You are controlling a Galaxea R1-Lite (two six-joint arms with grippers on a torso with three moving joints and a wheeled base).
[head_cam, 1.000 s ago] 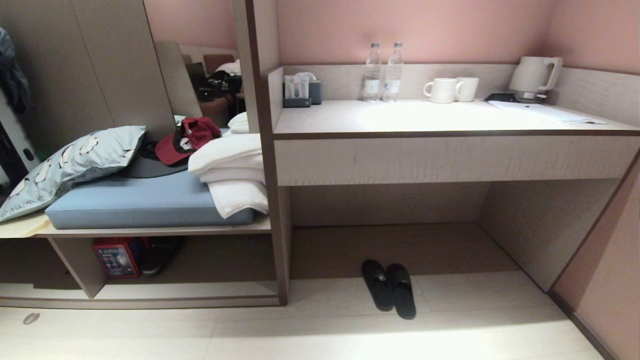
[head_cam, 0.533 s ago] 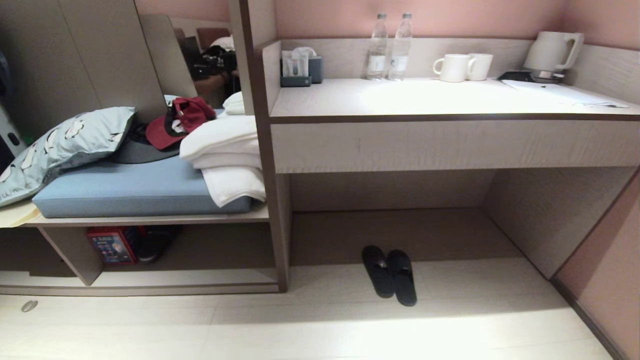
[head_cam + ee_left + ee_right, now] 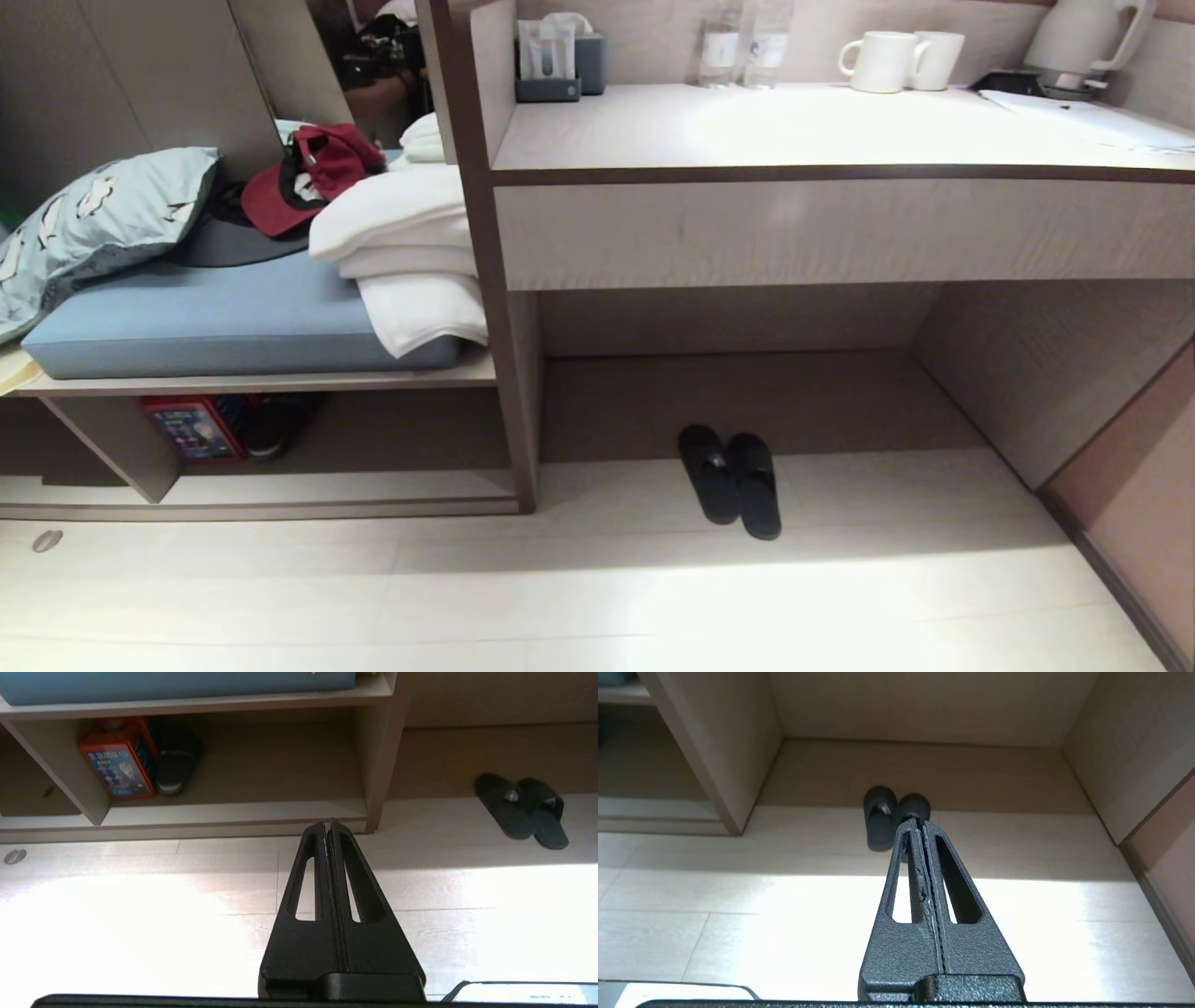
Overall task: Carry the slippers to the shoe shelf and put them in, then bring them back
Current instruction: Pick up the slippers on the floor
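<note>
**Both hands pressed shut and empty, slippers lying on the floor**

The left hand (image 3: 329,822) is pointing nearly straight down, low over the pale floor (image 3: 597,597), its two black fingers (image 3: 313,868) lying flat against each other with nothing between them. Its tips are tilted slightly toward the base board of the shoe shelf (image 3: 233,812), the low cubby under the blue cushion (image 3: 233,327).

The right hand (image 3: 917,822) is sitting in the same pose, fingers pressed together and holding nothing, tilted slightly toward the slippers (image 3: 894,814) but standing apart from them.

The slippers (image 3: 730,478) are lying side by side, touching, on the floor at the front edge of the desk kneehole, just right of the upright panel that divides it from the shoe shelf (image 3: 280,485). Inside that shelf a red box (image 3: 187,427) is standing beside a dark shoe (image 3: 175,765). Neither arm is showing in the head view.
</note>
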